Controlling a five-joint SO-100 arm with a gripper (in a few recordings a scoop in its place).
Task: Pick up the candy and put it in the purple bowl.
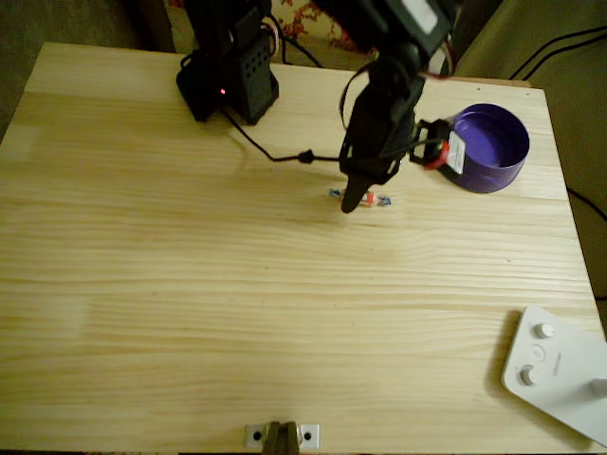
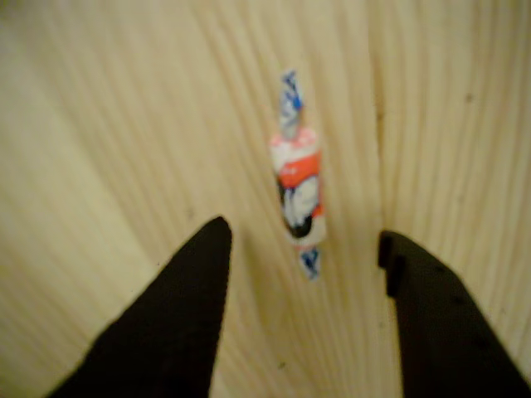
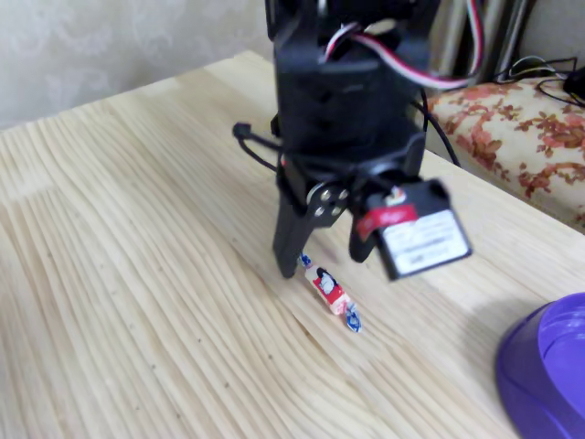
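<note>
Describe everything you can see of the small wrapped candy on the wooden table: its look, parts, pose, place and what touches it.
The small wrapped candy has a white body with a red band and dark marks, and twisted blue-and-white wrapper ends. The wrapper looks like glossy film. It lies flat on the pale pine table, left of the round purple plastic bowl in the overhead view. The black gripper hangs over it, jaws open either side of its near end; in the wrist view neither touches it. Only the table touches it.

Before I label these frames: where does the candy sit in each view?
Overhead view: candy on the table right of centre, beside the gripper.
Wrist view: candy upper centre, just ahead of the open fingers.
Fixed view: candy below centre, by the gripper.
Shared landmark: the gripper.
</note>
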